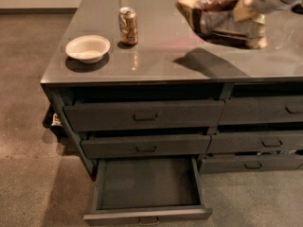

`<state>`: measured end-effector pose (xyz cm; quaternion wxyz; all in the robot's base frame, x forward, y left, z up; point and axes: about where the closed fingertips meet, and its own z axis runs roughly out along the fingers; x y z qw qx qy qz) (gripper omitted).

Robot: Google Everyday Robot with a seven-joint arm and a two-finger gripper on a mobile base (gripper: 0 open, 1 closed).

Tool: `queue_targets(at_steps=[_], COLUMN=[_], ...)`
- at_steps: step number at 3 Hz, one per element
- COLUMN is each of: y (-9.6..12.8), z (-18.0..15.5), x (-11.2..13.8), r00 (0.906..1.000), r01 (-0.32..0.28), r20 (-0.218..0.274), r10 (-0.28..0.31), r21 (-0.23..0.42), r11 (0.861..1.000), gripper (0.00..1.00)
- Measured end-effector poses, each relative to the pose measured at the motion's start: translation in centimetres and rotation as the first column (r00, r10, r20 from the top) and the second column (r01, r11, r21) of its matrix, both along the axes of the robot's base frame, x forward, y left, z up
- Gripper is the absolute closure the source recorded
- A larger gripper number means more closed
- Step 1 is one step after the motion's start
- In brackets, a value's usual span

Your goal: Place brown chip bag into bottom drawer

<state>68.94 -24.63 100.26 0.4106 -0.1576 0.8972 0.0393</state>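
Quick status from my end. The gripper [254, 9] is up at the 1 o'clock corner of my view, over the far right part of the grey countertop [156, 56], and it's clamped on the right-hand end of the brown chip bag [220, 20]. The bag sticks out from the gripper toward 9 o'clock, roughly level, long side running left to right, with its tan end at the far tip. It's hanging clear of the counter. Its dark shadow [208, 63] lies on the top at about 6 o'clock of the bag, with bare surface showing between the two. Most of the arm is cut off by the edge of the frame, so I only get a white chunk of it.

The bottom drawer [147, 186] is pulled out at 6 o'clock of the view, with its dark inside facing up. From the bag it sits around 7 o'clock, well apart and a lot lower, down at floor level. The two shallower drawers [142, 115] above it in the left column are pushed in, and so are the right-column drawers [265, 110].

On the counter, a gold soda can [128, 25] stands upright at 9 o'clock of the bag, well apart from it. A white bowl [87, 48] sits at 8 o'clock of the can, near the left edge.
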Motion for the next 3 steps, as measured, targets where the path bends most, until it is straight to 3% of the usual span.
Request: queue_targets(at_steps=[1,2,3], y=[-1.1,-1.4,-0.7], z=[1.3,1.9,2.1], x=[-4.9,-9.9,-13.8], r00=[0.9947,0.9792,0.9489], r01=[-0.085,-0.177,-0.289], r20=[0.056,0.096,0.119], r10=[0.085,0.179,0.292], r21=[-0.012,-0.026,-0.047], r11=[0.996,0.984,0.956], gripper=[1.0,1.0,1.0])
